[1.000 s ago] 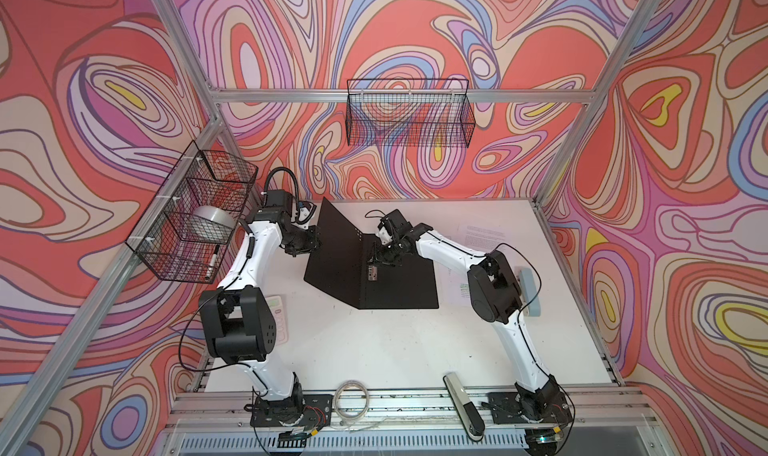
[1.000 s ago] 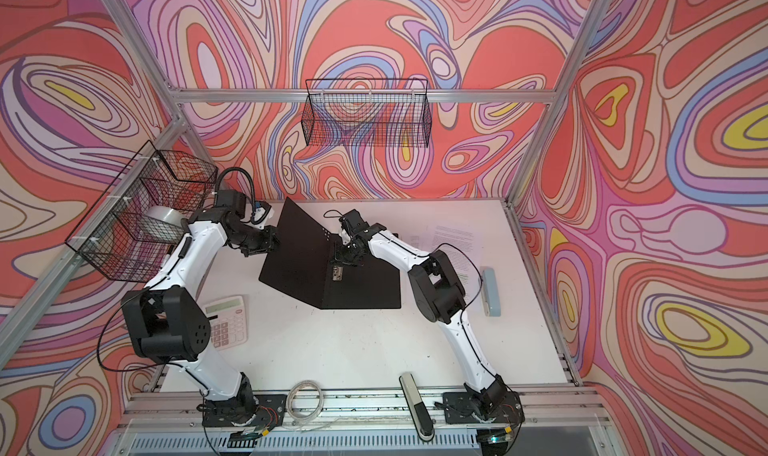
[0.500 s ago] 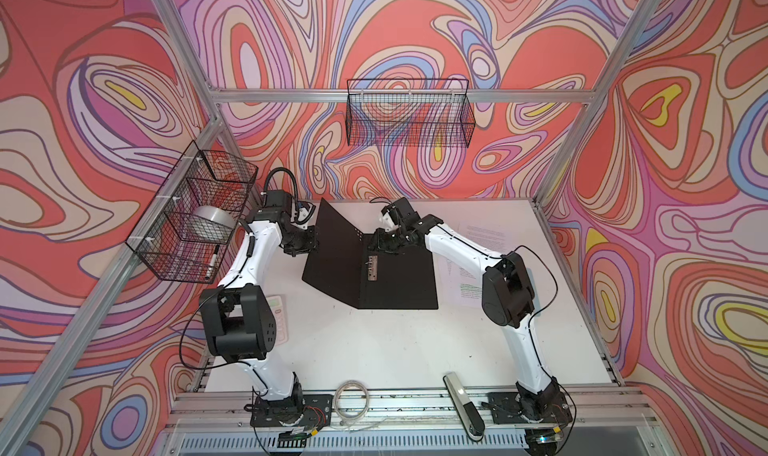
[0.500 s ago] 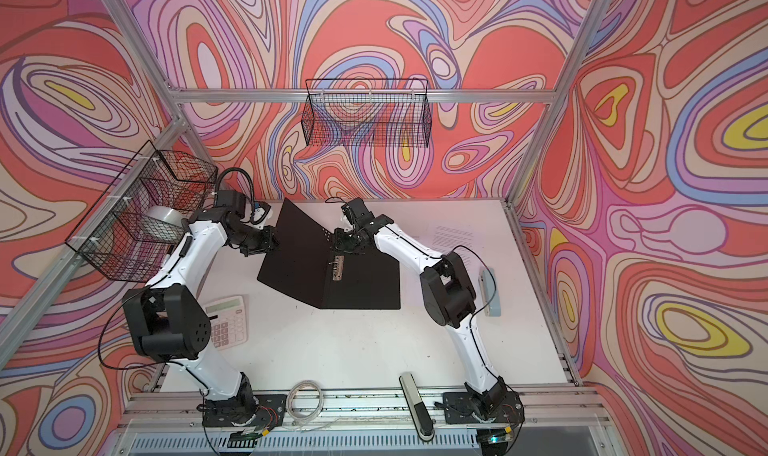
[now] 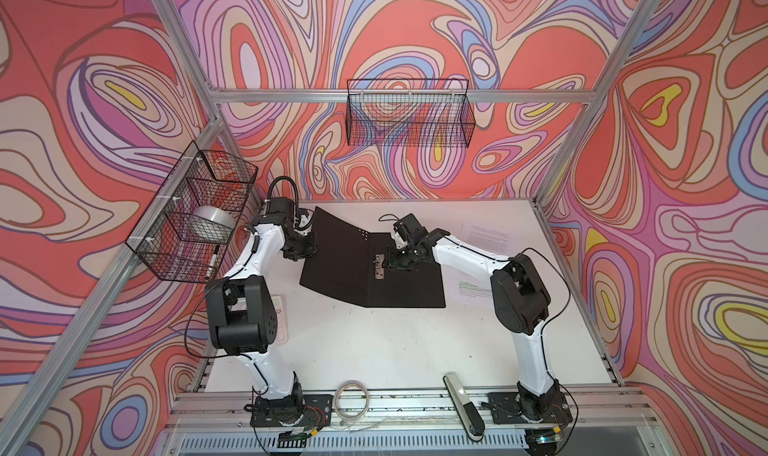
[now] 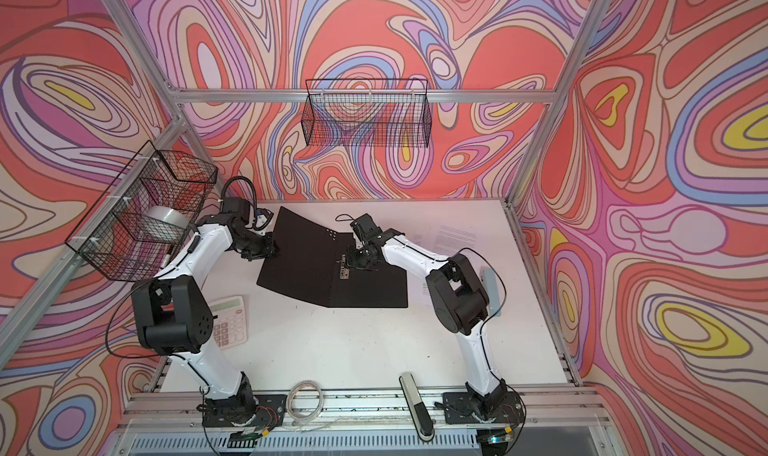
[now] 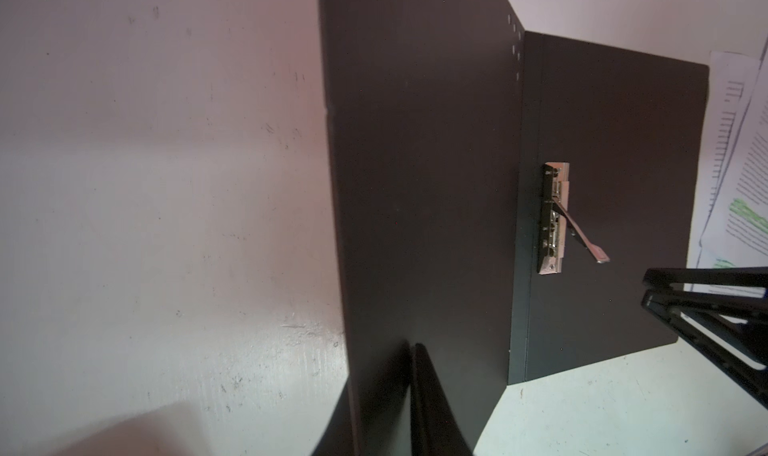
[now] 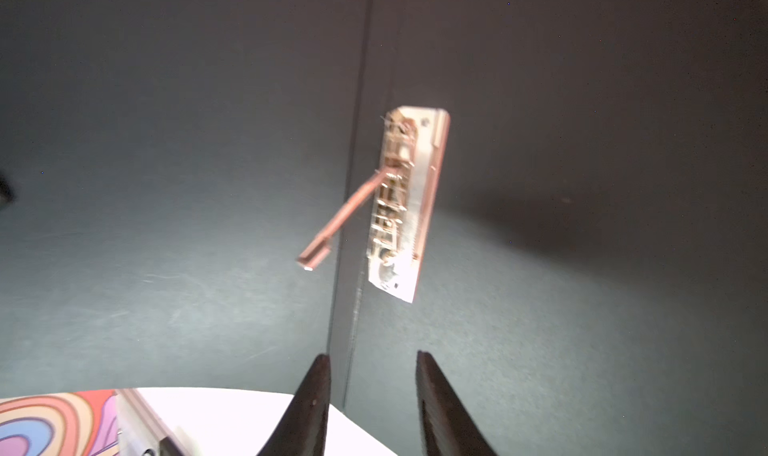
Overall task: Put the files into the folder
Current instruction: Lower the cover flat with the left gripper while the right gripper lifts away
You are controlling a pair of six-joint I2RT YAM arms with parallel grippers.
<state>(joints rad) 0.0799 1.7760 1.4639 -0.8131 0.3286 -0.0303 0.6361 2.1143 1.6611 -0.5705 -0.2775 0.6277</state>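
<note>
folder (image 5: 399, 283) open, clip (image 5: 378, 265) lever up | files (image 5: 486, 238) on counter (image 5: 374, 350) at its 3 o'clock, none in yet | right gripper (image 5: 392, 261) released, empty | left gripper (image 5: 307, 248) at its 9 o'clock edge, can't tell grip

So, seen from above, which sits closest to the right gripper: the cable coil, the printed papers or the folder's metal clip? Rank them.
1. The metal clip, on the folder spine, right beside the right gripper.
2. The printed papers, on the table, right of the folder.
3. The cable coil, far off on the front rail.
</note>
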